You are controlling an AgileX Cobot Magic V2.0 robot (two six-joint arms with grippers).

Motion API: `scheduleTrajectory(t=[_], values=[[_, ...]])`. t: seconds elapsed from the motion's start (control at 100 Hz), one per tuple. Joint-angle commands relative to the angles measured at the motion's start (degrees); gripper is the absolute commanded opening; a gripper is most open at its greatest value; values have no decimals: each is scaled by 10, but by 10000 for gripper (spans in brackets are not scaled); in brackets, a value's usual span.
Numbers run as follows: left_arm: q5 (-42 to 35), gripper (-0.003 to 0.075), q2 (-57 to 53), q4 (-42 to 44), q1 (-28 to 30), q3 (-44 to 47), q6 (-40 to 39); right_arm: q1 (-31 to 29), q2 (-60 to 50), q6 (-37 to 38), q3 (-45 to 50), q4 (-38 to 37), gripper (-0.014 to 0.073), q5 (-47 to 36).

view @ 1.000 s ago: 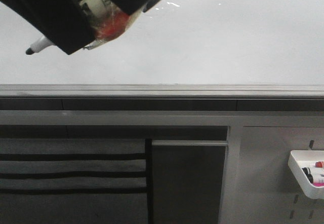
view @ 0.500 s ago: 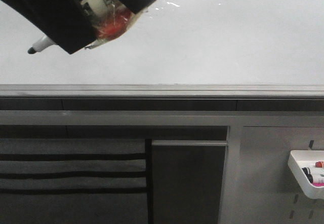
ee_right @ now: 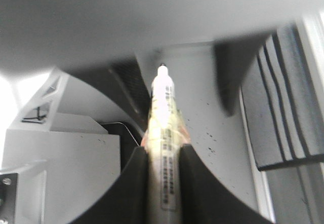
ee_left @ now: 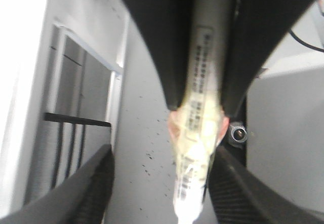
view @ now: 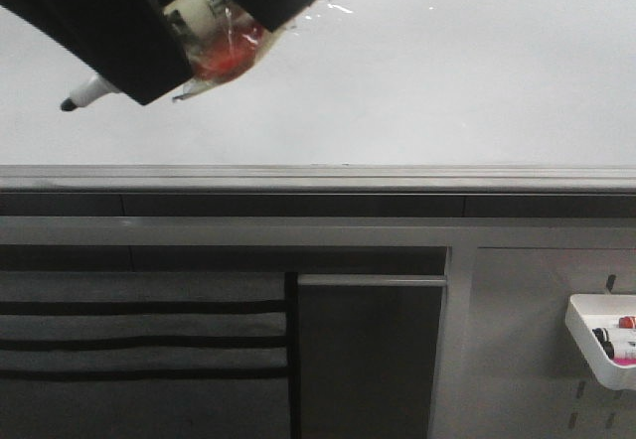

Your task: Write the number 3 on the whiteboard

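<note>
Up at the top left of the front view, two black pincer bodies overlap around one marker (view: 204,37), whose white barrel is wrapped in clear tape over an orange-red patch and whose black tip points left and slightly down. Which arm is which cannot be told from this view. The left wrist view shows the left pincer (ee_left: 201,89) open around the taped barrel, and the right wrist view shows the right pincer (ee_right: 163,155) closed on it, the tip reaching past the fingers. Behind them the whiteboard (view: 427,81) is glossy, with glare along its upper edge and a grey rail below; no written stroke shows on it. A white tray (view: 588,345) holding markers hangs at the lower right.
</note>
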Motion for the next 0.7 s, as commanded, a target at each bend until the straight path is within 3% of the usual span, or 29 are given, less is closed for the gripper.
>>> scheduleTrajectory(t=[0.0, 0.16, 0.29, 0.49, 0.6, 0.69], values=[[-58, 431, -39, -15, -2, -19, -31, -1, -22, 31, -19, -14, -48, -32], [-78, 431, -98, -18, 28, -11, -81, -27, -55, 151, -18, -119, -48, -43], [-85, 431, -154, -21, 78, 36, -113, -101, -96, 216, 10, -134, -49, -50], [-156, 431, -259, -30, 163, 159, -166, -234, -181, 236, 138, -66, -48, -122], [-204, 431, -304, -53, 188, 211, -169, -258, -208, 236, 194, -11, -48, -189], [-222, 431, -321, -53, 192, 230, -169, -255, -205, 235, 208, 12, -48, -194]])
